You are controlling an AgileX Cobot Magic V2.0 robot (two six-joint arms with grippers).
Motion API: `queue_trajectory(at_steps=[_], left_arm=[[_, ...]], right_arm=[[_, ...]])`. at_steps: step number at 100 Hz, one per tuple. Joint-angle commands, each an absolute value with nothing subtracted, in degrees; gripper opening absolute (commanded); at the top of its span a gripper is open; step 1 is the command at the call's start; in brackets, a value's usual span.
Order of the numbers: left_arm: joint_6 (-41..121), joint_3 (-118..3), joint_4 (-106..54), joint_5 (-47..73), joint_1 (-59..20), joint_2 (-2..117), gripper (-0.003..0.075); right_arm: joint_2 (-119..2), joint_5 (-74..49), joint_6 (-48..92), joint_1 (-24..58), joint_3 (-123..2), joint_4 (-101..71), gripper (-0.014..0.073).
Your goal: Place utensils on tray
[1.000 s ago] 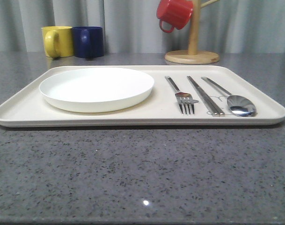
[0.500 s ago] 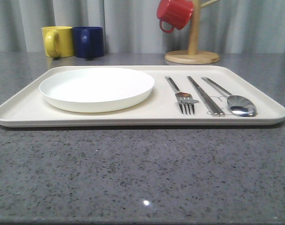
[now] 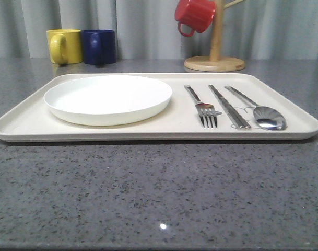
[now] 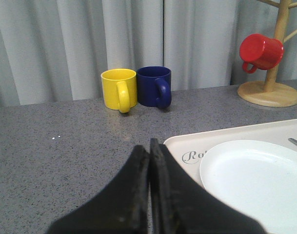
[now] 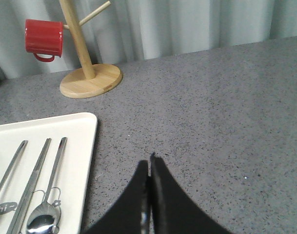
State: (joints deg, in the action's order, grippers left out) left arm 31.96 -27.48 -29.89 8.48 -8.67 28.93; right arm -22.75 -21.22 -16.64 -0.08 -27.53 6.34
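Note:
The cream tray lies across the middle of the grey table. On its left half rests the round white plate. On its right half lie the fork, the chopsticks and the spoon, side by side. In the left wrist view my left gripper is shut with nothing in it, over the table beside the tray's corner, close to the plate. In the right wrist view my right gripper is shut and empty, over bare table beside the tray's edge, with the spoon and chopsticks nearby.
A yellow mug and a blue mug stand at the back left. A wooden mug stand with a red mug hanging on it stands at the back right. Grey curtains close off the far side.

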Motion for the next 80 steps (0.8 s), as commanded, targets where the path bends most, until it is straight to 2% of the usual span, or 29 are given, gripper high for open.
queue_trajectory(at_steps=[1,56,80], left_arm=[[32.04,-29.13,-30.61,4.73,-9.04,29.13,-0.0018],[32.04,-29.13,-30.61,4.73,-9.04,29.13,-0.0018],[32.04,-29.13,-30.61,4.73,-9.04,29.13,-0.0018]], right_arm=[[-23.14,-16.38,-16.02,-0.37,-28.96,7.25,-0.0068],[-23.14,-14.89,-16.02,-0.37,-28.92,7.99,-0.0069],[-21.95,-4.13,-12.42,-0.37,-24.63,3.2,-0.0069]])
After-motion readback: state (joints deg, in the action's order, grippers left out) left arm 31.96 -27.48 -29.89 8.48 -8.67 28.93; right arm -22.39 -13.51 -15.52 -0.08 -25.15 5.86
